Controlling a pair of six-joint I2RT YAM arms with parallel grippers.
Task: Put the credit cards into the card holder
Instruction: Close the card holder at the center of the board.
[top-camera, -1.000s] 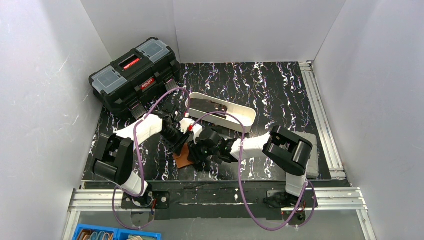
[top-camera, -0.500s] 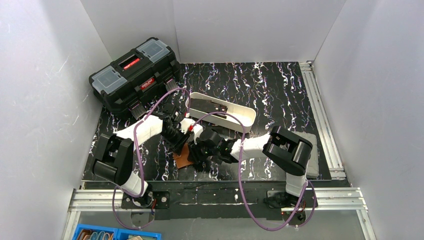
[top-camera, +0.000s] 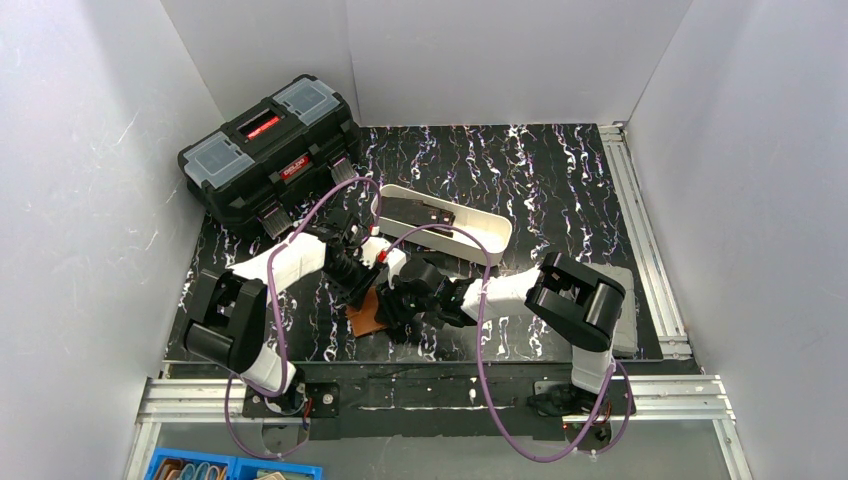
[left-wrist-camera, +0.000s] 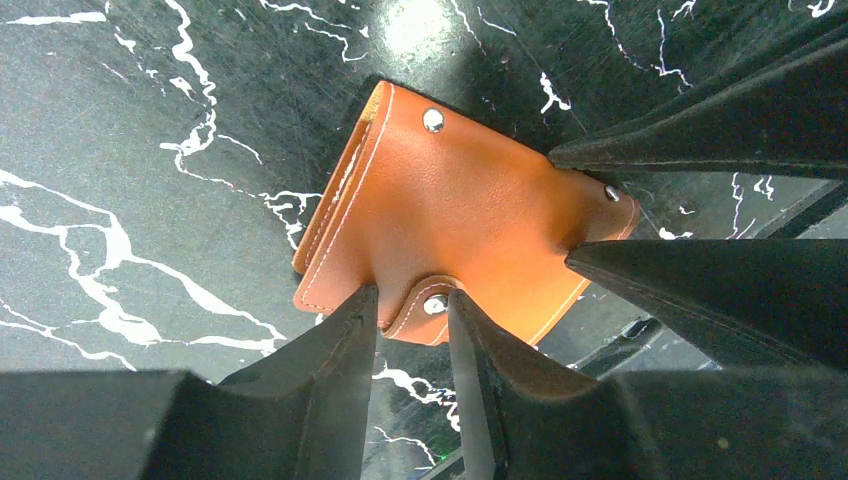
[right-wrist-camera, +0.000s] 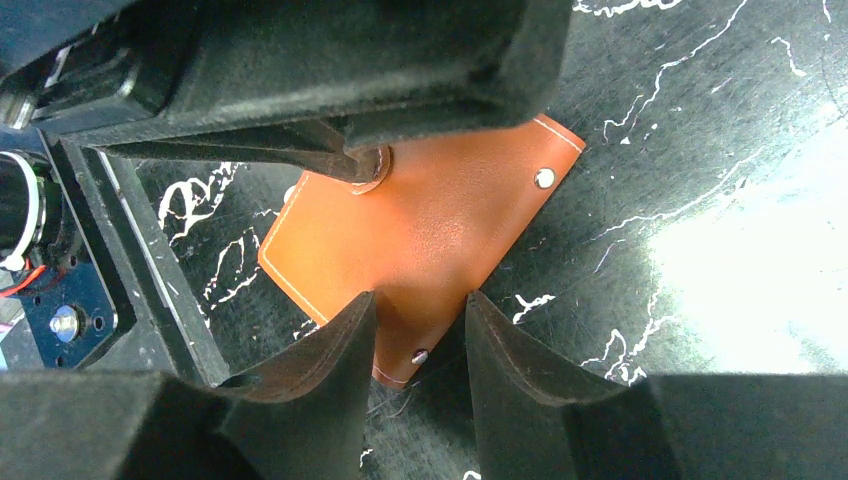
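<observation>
The brown leather card holder (top-camera: 366, 316) lies folded flat on the black marbled table, between the two arms. In the left wrist view the left gripper (left-wrist-camera: 412, 305) is part open around the snap tab at an edge of the card holder (left-wrist-camera: 460, 210). In the right wrist view the right gripper (right-wrist-camera: 420, 312) is part open at the opposite corner of the card holder (right-wrist-camera: 420, 225). In the top view the left gripper (top-camera: 362, 296) and right gripper (top-camera: 386, 310) meet over it. Dark flat credit cards (top-camera: 412, 212) lie in the white tray.
A long white oblong tray (top-camera: 495, 228) stands just behind the grippers. A big black toolbox (top-camera: 270, 150) sits at the back left. White walls close in on three sides. A blue bin (top-camera: 235, 468) lies below the table's near edge.
The right gripper has stayed still at the card holder. The left gripper and the card holder have hardly moved.
</observation>
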